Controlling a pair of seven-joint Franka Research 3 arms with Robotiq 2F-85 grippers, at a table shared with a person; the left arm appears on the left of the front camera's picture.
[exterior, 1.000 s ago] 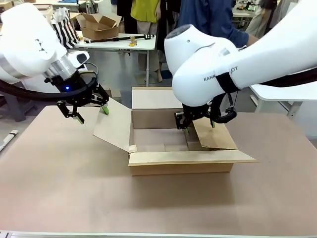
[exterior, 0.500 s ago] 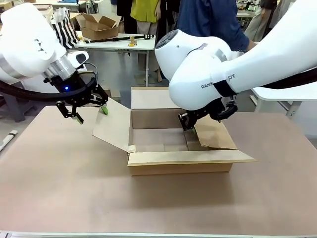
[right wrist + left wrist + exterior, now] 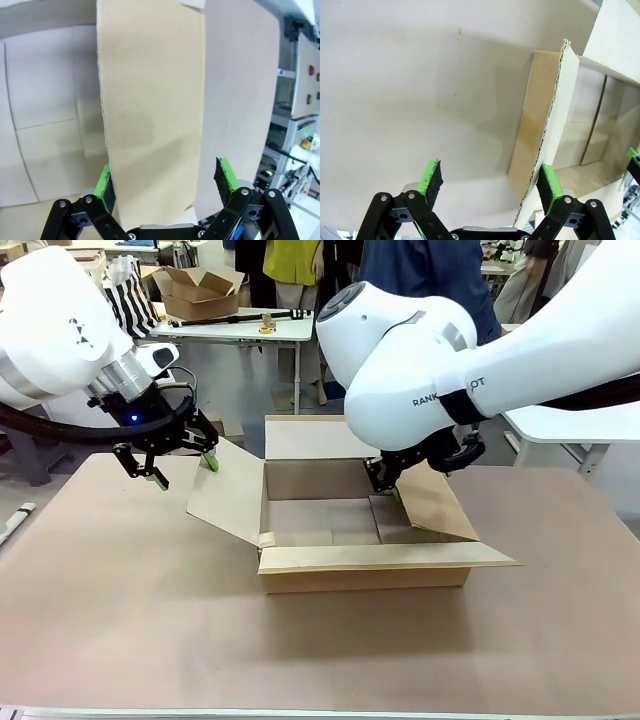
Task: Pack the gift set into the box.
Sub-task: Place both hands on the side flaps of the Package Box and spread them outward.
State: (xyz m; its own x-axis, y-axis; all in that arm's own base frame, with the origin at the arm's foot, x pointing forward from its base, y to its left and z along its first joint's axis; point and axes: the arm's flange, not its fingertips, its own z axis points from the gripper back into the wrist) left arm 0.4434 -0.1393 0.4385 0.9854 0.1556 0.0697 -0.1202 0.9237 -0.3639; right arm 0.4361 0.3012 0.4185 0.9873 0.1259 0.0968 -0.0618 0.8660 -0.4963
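Currently, item by item:

- Left tool (image 3: 183,470) (image 3: 489,177), one: its fingers are standing wide apart and holding nothing. It is hovering at the upper edge of the box's left flap (image 3: 228,502). In the left wrist view the flap's corrugated edge (image 3: 547,120) is running down between the two green pads (image 3: 431,177), close to one of them; whether it is touching cannot be told.
- Right tool (image 3: 385,487) (image 3: 165,182), one: it too is spread wide and not clamped. It is reaching over the box's right flap (image 3: 435,505), and in the right wrist view that flap (image 3: 150,100) is passing between its two pads (image 3: 226,176), near one and clear of the other.
- Box (image 3: 360,575), one: it is sitting open in the middle of the surface (image 3: 120,620). Four flaps are counted: the left one is leaning outward, the right one is tilted inward over the box, the far flap (image 3: 305,438) is standing up, and the near flap (image 3: 390,558) is lying folded out toward the robot.
- Person (image 3: 430,280), one: in a blue top, standing beyond the surface's far side.
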